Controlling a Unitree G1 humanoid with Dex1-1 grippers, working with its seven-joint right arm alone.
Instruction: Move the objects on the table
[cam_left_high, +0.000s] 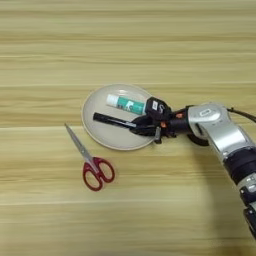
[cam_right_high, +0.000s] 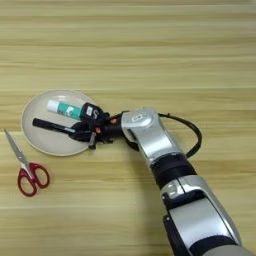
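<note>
My claw at the plate, closed on the marker.

On the worktop (cam_left_high: 150, 40), my claw (cam_left_high: 145, 126) grips the black marker (cam_left_high: 112, 120) at its right end, over the plate (cam_left_high: 97, 131); a green-and-white tube (cam_left_high: 125, 104) lies just behind it, and red scissors (cam_left_high: 90, 160) lie left of the plate.

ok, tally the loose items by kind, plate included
Plate: 1
Marker: 1
Glue stick: 1
Scissors: 1
Total: 4
</note>
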